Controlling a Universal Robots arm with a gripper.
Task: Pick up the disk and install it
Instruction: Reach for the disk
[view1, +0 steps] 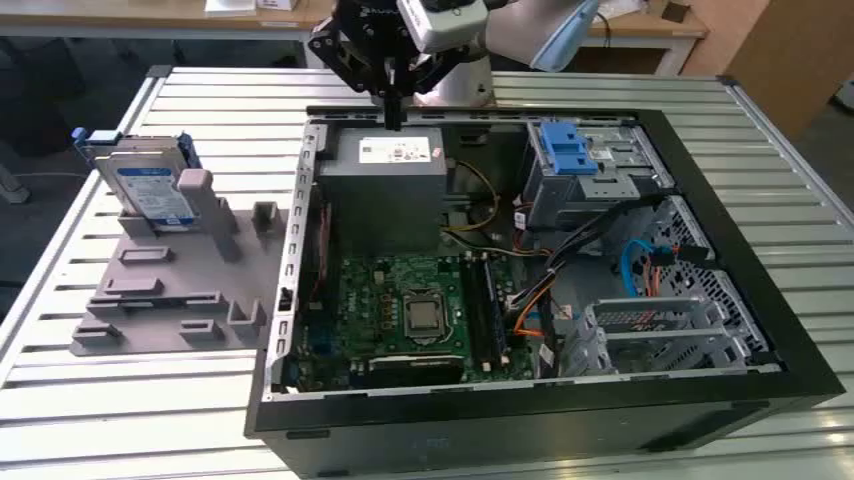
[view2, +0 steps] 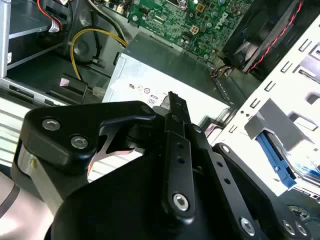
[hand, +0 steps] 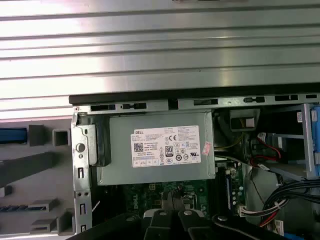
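The gripper (view2: 172, 100) — fingers pressed together, holding nothing — hangs just above the one grey power supply (view1: 384, 180) at the far edge of the open computer case (view1: 534, 425). The one disk (view1: 144, 185) stands well apart at the exterior view's left, on edge in a grey fixture (view1: 160, 290), long axis roughly upright, label facing the camera.

We log a slatted metal bench (view1: 200, 90) carrying an open computer case (view1: 534, 420) and, nearer one edge, a grey fixture (view1: 160, 290).
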